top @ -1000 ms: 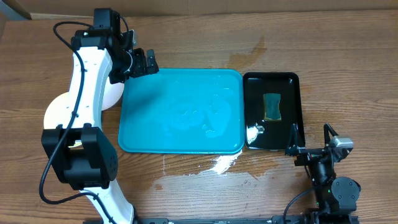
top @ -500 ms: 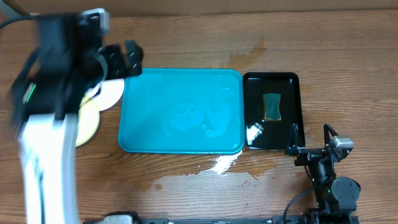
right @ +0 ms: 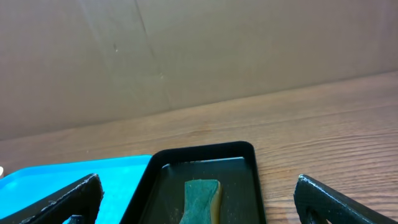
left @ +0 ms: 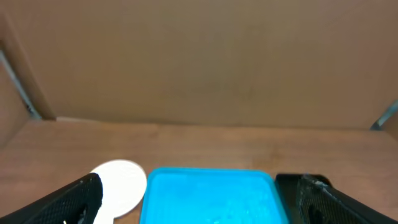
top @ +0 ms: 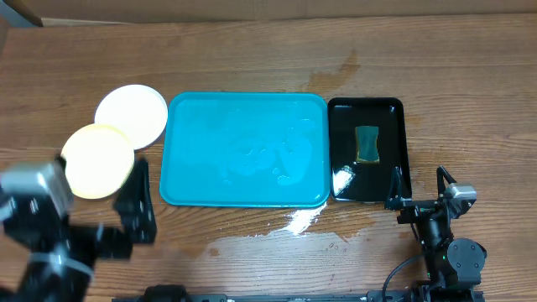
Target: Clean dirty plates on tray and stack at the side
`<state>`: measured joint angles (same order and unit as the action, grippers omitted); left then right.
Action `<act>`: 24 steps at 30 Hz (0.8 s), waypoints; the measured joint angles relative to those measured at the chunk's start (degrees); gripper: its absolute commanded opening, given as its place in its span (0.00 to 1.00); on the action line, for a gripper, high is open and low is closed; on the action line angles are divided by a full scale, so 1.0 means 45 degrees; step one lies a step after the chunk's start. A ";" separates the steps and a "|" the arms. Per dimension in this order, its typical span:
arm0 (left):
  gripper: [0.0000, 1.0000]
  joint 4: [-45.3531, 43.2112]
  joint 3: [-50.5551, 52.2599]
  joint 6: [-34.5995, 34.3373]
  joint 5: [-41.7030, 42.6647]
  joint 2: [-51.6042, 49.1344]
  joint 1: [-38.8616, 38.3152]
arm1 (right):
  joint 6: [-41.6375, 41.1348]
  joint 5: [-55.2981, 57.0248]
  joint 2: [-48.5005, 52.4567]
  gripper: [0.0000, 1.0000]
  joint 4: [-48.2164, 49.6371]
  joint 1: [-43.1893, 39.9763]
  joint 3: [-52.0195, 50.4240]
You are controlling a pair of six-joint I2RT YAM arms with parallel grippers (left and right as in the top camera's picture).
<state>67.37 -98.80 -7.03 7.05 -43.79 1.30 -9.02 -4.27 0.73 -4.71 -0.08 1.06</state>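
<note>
Surveying the overhead view first: the tray (top: 201,126) lies at the middle of the table (top: 252,50) and carries no plate, only a wet film, which suggests the washing took place there. To its left, off the tray, the pale yellow plate (top: 94,164) lies partly over the white plate (top: 134,113). They are overlapped rather than squared up, so in my judgement the stack is placed but untidy. A third plate cannot be made out; it may lie beneath. The left gripper (top: 138,197) sits near the front edge, just beside the yellow plate, blurred, holding nothing. The right gripper (top: 418,180) rests at the front right, close to the black tray (top: 336,151), where the sponge (top: 367,143) is parked, presumably to keep it clear of the clean side. A puddle (top: 294,222) marks the table in front of the blue tray. Left wrist view: its fingers (left: 74,199) stand wide apart and empty, with the white plate and blue tray well ahead against a cardboard wall (left: 199,62). Right wrist view: its fingers (right: 68,199) are likewise spread wide with nothing between them, and the sponge lies flat in the black tray ahead.
</note>
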 measured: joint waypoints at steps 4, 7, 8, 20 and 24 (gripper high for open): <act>1.00 0.0019 0.2220 0.0010 -0.0078 0.1676 0.0437 | 0.0000 0.0000 0.0000 1.00 0.0005 0.0000 0.0000; 1.00 -0.0340 0.4250 -0.0005 -0.0107 0.2890 0.0806 | 0.0005 0.0000 0.0000 1.00 0.0000 0.0000 0.0000; 1.00 -0.0811 0.5027 -0.0029 -0.0102 0.3332 0.0894 | 0.0000 -0.0005 0.0000 1.00 0.0000 0.0000 0.0000; 1.00 -1.2099 1.3493 -0.1554 0.0486 0.7859 0.0971 | 0.0000 0.0000 0.0000 1.00 0.0000 0.0000 0.0000; 1.00 -1.5926 1.5902 -0.1758 0.0923 0.8772 0.0971 | 0.0000 -0.0005 0.0000 1.00 -0.0005 0.0000 0.0000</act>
<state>-4.29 -27.24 -14.94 11.20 -4.32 5.67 -9.02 -4.29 0.73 -4.73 -0.08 1.06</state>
